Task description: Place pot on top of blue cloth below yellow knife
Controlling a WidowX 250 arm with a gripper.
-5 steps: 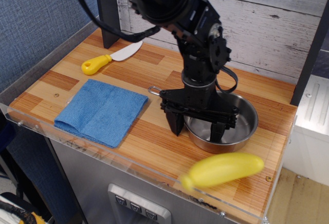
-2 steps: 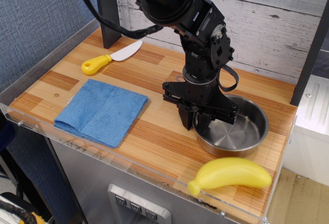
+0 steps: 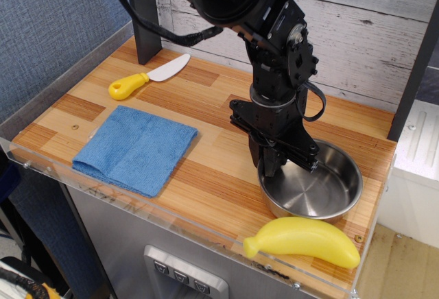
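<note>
The pot [image 3: 317,190], a shiny shallow steel pan, sits on the wooden counter at the right, its wire handle hidden. My gripper [image 3: 270,164] points down at the pot's left rim, its black fingers [image 3: 266,156] drawn together on that rim. The blue cloth [image 3: 136,148] lies flat at the left front, apart from the pot. The yellow knife [image 3: 147,77], with a yellow handle and white blade, lies behind the cloth at the back left.
A yellow plastic banana [image 3: 302,239] lies at the front edge just in front of the pot. A dark post [image 3: 143,18] stands at the back left. A clear plastic lip [image 3: 123,195] runs along the counter's front edge.
The fingers, wide open astride the pot's rim a second ago, have closed on it and the wrist has turned. The pot has shifted right and forward. The banana has settled at the front edge.
</note>
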